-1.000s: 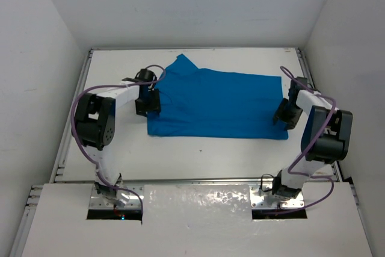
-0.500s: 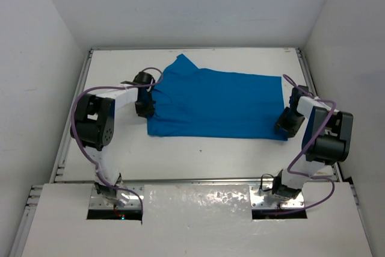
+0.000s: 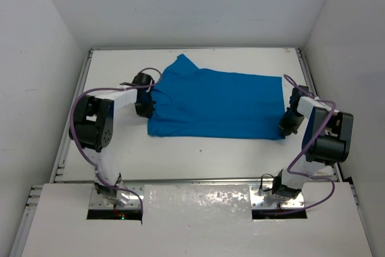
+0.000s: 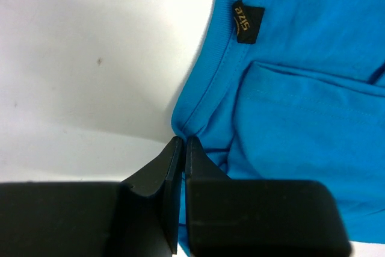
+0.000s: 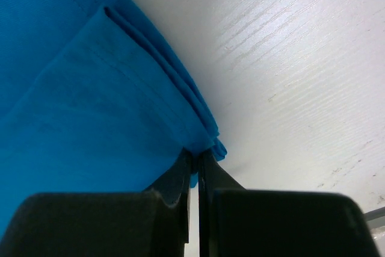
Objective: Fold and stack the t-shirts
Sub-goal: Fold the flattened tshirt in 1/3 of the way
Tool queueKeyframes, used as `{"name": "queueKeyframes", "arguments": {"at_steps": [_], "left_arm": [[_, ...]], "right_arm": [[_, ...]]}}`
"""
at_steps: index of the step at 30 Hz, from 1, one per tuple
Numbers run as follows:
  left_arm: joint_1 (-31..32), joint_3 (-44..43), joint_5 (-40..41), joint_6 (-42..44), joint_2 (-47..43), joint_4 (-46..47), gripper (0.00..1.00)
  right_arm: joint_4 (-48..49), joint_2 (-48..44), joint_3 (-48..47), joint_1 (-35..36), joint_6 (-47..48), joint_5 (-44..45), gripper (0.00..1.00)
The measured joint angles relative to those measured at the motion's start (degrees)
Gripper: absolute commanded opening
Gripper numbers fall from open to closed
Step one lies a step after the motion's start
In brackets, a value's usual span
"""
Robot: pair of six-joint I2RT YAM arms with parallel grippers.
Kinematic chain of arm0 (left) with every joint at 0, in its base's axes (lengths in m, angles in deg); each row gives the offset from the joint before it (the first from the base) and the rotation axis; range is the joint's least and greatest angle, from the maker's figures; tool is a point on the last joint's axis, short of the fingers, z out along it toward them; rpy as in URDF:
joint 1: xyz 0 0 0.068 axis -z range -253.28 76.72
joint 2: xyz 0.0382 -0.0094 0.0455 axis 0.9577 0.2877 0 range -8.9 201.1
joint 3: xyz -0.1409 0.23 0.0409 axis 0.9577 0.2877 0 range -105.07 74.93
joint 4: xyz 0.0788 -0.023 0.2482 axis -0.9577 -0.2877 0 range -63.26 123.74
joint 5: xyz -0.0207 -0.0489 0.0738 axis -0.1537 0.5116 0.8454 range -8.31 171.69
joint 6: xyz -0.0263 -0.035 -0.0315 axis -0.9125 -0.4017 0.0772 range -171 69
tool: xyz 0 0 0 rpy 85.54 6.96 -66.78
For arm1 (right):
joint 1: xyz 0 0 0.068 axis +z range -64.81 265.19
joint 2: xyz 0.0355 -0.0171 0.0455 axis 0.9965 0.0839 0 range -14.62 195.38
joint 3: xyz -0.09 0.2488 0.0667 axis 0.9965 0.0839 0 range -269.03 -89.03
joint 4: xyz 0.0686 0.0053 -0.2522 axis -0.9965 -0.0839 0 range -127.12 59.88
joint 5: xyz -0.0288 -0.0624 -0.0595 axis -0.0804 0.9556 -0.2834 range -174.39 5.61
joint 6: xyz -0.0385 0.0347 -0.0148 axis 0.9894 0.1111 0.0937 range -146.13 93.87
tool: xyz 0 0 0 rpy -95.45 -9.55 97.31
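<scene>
You have a white flat table (image 3: 198, 148) with the plain bright blue short-sleeved cloth t-shirt (image 3: 216, 103) lying flat across its middle, one part doubled over. Your left gripper (image 4: 182, 141) has its black fingers pressed together on the ribbed neckline edge. Your right gripper (image 5: 197, 151) pinches the layered corner at the shirt's right end. A small black size label (image 4: 248, 21) sits inside the collar.

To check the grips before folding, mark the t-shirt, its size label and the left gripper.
t-shirt (image 3: 222, 103): top external view, middle of the cloth.
size label (image 4: 248, 21): left wrist view, centre of the tag.
left gripper (image 4: 183, 147): left wrist view, midway between its shut jaws.
</scene>
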Motion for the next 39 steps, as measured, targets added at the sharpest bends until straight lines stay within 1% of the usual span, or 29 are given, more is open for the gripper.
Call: {"name": "queueKeyframes", "arguments": {"at_steps": [12, 22, 27, 28, 29, 30, 31, 32, 33, 37, 39], "left_arm": [[-0.92, 8.57, -0.13, -3.5, -7.08, -2.25, 0.0], [-1.57, 14.05, -0.52, -5.27, -13.62, -6.67, 0.0], [-1.81, 16.98, -0.59, -6.1, -16.26, -7.02, 0.0], [-1.84, 17.7, -0.61, -6.25, -16.96, -7.21, 0.04], [-1.86, 18.34, -0.66, -6.25, -17.68, -7.63, 0.23], [-1.88, 18.71, -0.61, -6.23, -18.21, -8.11, 0.3], [-1.88, 18.82, -0.57, -6.29, -18.53, -8.55, 0.32], [-1.92, 18.82, -0.55, -6.45, -18.71, -8.81, 0.39], [-1.92, 18.82, -0.46, -6.47, -18.82, -8.98, 0.43], [-1.95, 16.2, 0.26, -6.23, -18.84, -11.89, 0.52], [-2.05, 12.76, 0.92, -6.1, -18.84, -13.35, 0.53]], "right_arm": [[-3.06, -1.99, 1.57, 0.04, 1.38, -0.09, 0.0], [-6.47, -8.87, 6.95, 0.04, 2.19, -0.52, 0.0], [-7.61, -11.15, 10.75, 0.04, 2.38, -0.17, 0.0], [-8.15, -11.78, 11.28, 0.02, 2.36, -0.07, 0.01], [-8.37, -12.24, 11.63, 0.02, 2.36, -0.04, 0.06], [-8.61, -12.72, 11.85, 0.02, 2.38, -0.04, 0.24], [-8.79, -13.2, 11.89, 0.02, 2.14, -0.07, 0.32], [-8.85, -13.75, 11.89, 0.02, 2.38, 0.07, 0.37], [-9.03, -14.32, 11.8, 0.02, 2.64, 0.04, 0.42], [-11.5, -16.31, 8.79, 0.02, 3.15, 0.31, 0.46], [-13.27, -16.35, 4.83, 0.02, 3.37, 0.52, 0.48]]}}
